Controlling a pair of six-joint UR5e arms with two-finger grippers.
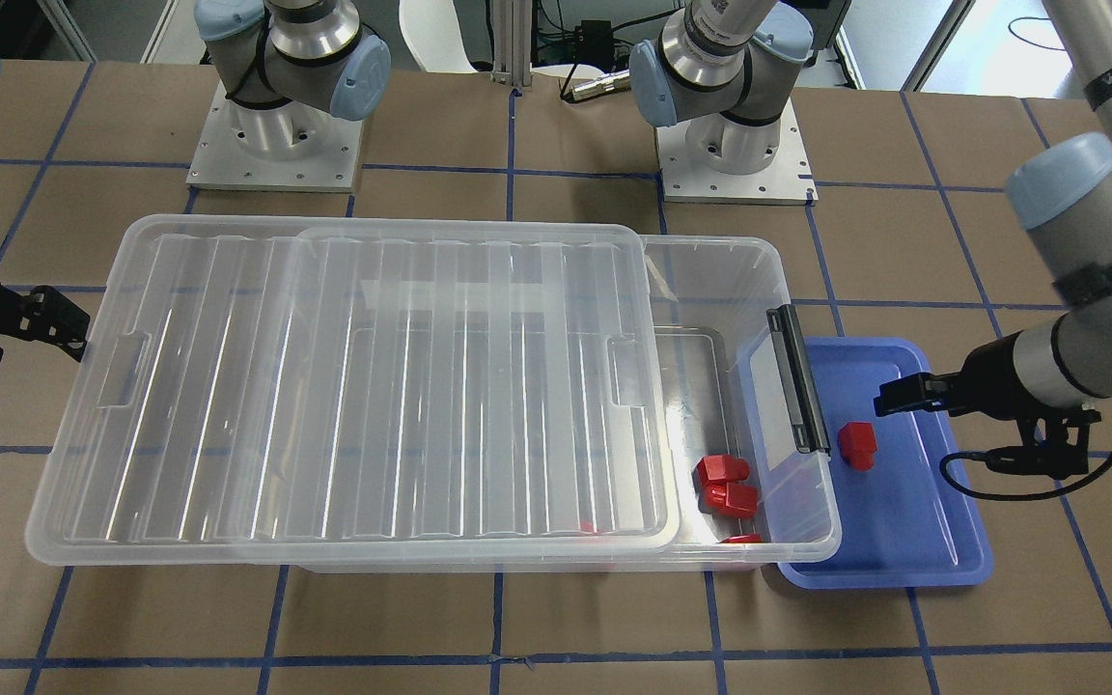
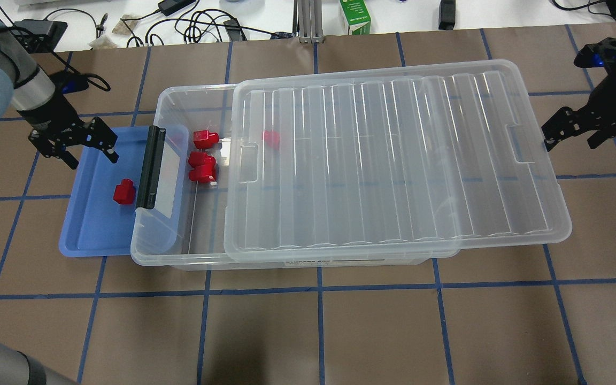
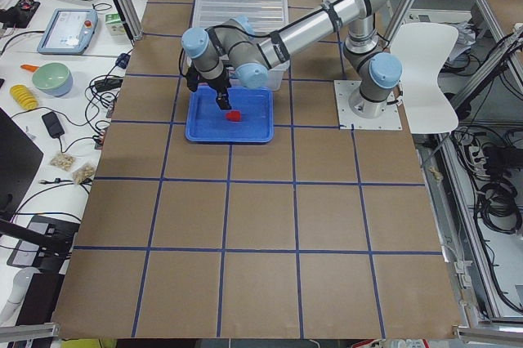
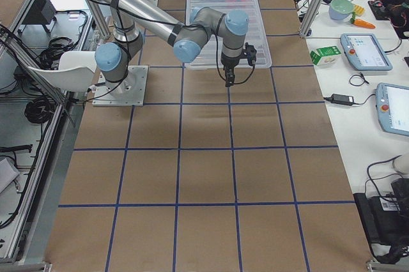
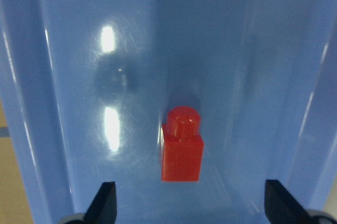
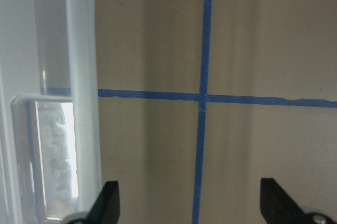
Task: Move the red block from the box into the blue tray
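Observation:
A red block (image 2: 124,191) lies in the blue tray (image 2: 89,224), close to the box's black latch (image 2: 151,167). My left gripper (image 2: 92,159) is open and empty well above the tray, a little beyond the block. In the left wrist view the block (image 5: 181,148) lies on the tray floor (image 5: 79,50) between the spread fingertips (image 5: 105,203). The clear box (image 2: 179,256) holds several more red blocks (image 2: 203,159) at its uncovered end. My right gripper (image 2: 570,141) is open and empty beside the lid's far end.
The ribbed lid (image 2: 393,160) lies slid across the box, overhanging on the robot's right, with one red block (image 2: 271,138) under it. The tray is partly tucked under the box's latch end. Cables and a green carton (image 2: 355,16) lie past the table's far edge.

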